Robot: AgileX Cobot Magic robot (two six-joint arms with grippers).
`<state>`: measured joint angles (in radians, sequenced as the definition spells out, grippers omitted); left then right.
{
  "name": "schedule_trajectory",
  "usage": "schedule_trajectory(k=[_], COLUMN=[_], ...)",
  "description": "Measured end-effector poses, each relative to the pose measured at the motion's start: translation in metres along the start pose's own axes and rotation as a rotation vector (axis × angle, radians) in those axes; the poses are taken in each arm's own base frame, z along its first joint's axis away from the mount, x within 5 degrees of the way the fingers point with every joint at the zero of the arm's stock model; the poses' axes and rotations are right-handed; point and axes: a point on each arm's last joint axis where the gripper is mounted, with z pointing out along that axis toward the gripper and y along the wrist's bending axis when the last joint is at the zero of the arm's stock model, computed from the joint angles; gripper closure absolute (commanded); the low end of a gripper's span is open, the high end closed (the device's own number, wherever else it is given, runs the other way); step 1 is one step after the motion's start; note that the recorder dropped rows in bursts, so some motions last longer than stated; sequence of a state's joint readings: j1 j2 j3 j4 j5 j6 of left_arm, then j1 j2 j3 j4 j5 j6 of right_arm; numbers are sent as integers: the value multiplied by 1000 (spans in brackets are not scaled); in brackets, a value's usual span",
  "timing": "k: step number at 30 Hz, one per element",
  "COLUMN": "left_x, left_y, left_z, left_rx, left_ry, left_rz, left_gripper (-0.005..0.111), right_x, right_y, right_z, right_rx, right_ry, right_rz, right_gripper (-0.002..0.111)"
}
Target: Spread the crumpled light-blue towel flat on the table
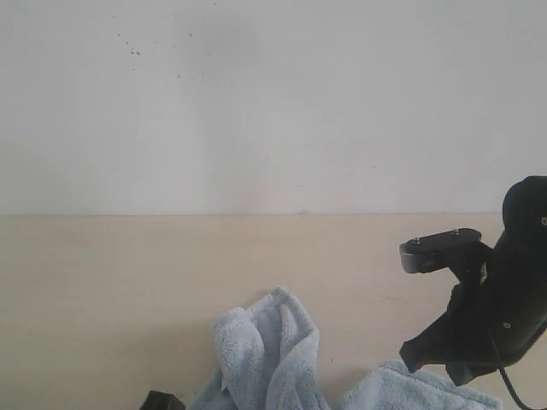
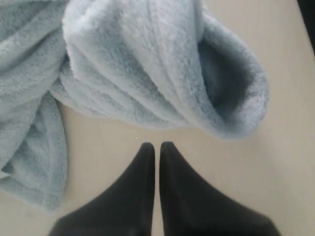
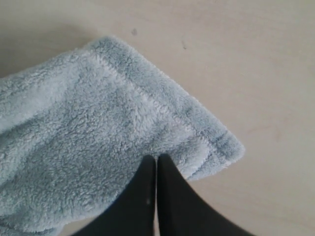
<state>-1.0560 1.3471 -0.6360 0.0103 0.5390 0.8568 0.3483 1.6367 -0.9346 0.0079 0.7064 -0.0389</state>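
Note:
The light-blue towel [image 1: 269,359] lies crumpled at the near edge of the beige table [image 1: 102,282], with a raised bunch in the middle and a flatter part to the right. My left gripper [image 2: 156,145] is shut over bare table, its tips just short of a rolled fold of towel [image 2: 162,64], with nothing between them. The right gripper [image 3: 156,157] is shut too, and its tips sit over the towel [image 3: 98,137] beside a hemmed corner [image 3: 216,142]. No cloth shows between its fingers. In the exterior view the right gripper [image 1: 419,354] hangs just above the towel's right part.
A white speckled wall [image 1: 273,102] rises behind the table's far edge. Bare tabletop stretches left, right and behind the towel. Only a dark tip of the left arm [image 1: 162,400] shows at the bottom of the exterior view.

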Motion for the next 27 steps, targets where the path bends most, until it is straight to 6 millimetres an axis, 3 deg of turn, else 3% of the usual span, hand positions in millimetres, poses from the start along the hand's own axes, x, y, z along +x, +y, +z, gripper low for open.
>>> schedule_trajectory(k=[5,9,11,19,27], left_x=[-1,1,0,-10,-8], left_y=[-4,-10,-12,-7,-11], left_z=[7,8,8,8,37], left_rx=[-47,17,39,5,72], left_ry=[-98,-68,-76,-197,-118], left_rz=[-170,-241,-282,-358,-321], left_gripper=[97,55,44,51,55], right_x=[2,2,2,2,2], right_y=[0,0,0,0,0], right_z=[0,0,0,0,0], right_rx=[-3,-3,-3,-5,-5], right_ry=[25,23,23,17,26], right_rz=[2,2,2,5,5], right_gripper=[108,108,108,108,108])
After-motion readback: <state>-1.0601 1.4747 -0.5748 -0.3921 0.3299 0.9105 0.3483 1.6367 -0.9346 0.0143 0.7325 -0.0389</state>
